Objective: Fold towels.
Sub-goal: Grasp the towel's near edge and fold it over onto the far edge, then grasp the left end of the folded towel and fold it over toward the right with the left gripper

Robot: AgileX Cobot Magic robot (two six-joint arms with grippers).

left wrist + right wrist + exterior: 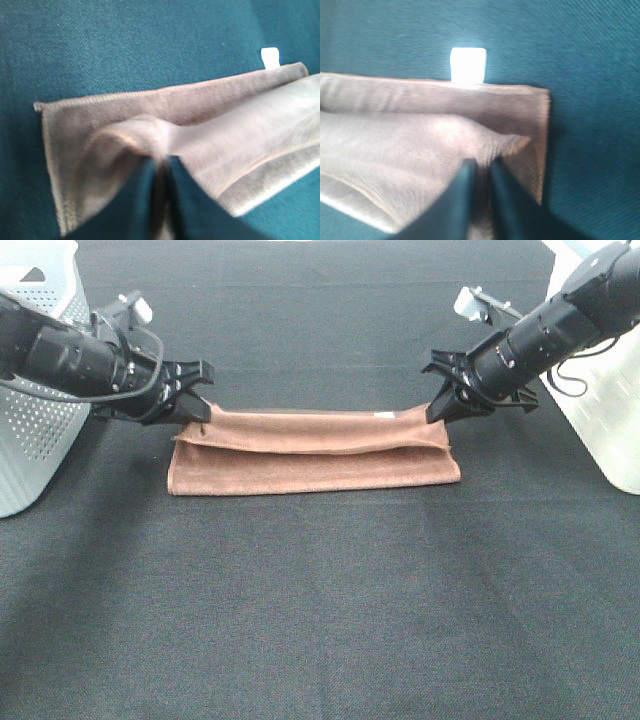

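Note:
The reddish-brown towel lies on the black table as a long strip, its upper layer lifted at both ends. My left gripper is shut on the towel's far left corner. My right gripper is shut on the far right corner. In the left wrist view the dark fingers pinch a fold of the towel, and the white tag shows at the far hem. In the right wrist view the fingers pinch the towel below the white tag.
A white perforated basket stands at the left edge behind the left arm. Another white basket stands at the right edge beside the right arm. The black tablecloth stretches in front of the towel.

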